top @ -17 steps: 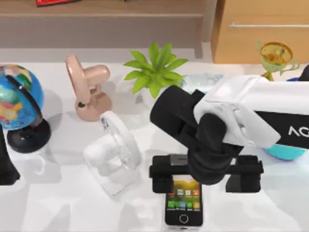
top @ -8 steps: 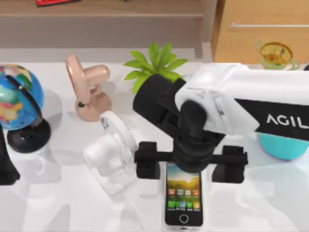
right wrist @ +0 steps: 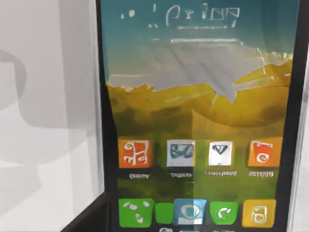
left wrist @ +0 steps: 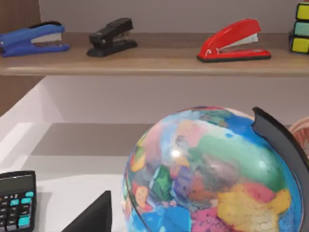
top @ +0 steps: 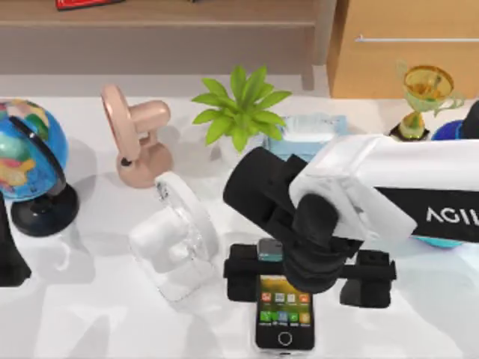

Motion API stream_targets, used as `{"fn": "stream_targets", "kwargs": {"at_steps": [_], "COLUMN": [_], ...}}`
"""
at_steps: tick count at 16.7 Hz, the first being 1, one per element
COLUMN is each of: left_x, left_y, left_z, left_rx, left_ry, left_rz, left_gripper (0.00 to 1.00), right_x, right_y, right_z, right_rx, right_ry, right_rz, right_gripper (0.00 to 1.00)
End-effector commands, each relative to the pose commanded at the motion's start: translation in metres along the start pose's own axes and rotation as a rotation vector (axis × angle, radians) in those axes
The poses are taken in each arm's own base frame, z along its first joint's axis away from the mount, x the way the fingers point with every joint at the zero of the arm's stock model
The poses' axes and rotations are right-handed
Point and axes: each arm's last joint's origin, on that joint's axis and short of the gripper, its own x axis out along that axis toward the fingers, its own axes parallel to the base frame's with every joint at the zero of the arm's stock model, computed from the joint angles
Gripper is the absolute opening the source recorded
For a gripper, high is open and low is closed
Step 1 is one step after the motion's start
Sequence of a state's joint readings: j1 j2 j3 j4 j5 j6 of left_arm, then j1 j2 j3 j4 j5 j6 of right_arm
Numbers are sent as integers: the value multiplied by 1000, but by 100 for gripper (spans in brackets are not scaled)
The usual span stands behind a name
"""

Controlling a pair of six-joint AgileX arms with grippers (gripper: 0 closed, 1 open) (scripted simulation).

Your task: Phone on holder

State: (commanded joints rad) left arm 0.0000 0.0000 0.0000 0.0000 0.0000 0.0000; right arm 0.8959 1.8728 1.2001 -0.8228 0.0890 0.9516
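While phone lies flat: phone (top: 284, 310) on table (top: 90, 314), near front edge, beside white holder (top: 176, 235).
Right gripper (top: 308, 271): above phone, jaws apart, nothing held.
Left arm: parked by globe (top: 26, 161).
Progress: grasp, lift, placement all pending.

the phone (top: 284, 318) lies flat on the table (top: 90, 321) at its near edge, with the right gripper (top: 309, 275) directly over its far end. just left of the phone stands the holder (top: 176, 235). behind the holder is a fan (top: 135, 142), and right of the fan a plant (top: 241, 112). a globe (top: 30, 164) stands at the table's left side, a trophy cup (top: 426, 93) at the far right.
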Motion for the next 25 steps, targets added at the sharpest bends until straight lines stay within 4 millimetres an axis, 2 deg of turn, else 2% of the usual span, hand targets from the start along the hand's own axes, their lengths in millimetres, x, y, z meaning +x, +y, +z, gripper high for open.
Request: {"fn": "stream_targets", "kwargs": {"at_steps": [3,7,13,25], "left_x": [0,0,0,0], "left_y": [0,0,0,0], "left_z": [0,0,0,0], "left_rx": [0,0,0,0], "left_ry": [0,0,0,0], "left_rz": [0,0,0,0], "left_gripper": [100,100,100,100], "right_x": [25,52,56,56], "right_y": [2,12,16,16], "right_z": [1,14,18,18], "right_rx": [0,3,3,3], "right_ry": [3,0,-3,-3], "right_rz": [-4,-4,1,1], "right_gripper": [100,100,100,10]}}
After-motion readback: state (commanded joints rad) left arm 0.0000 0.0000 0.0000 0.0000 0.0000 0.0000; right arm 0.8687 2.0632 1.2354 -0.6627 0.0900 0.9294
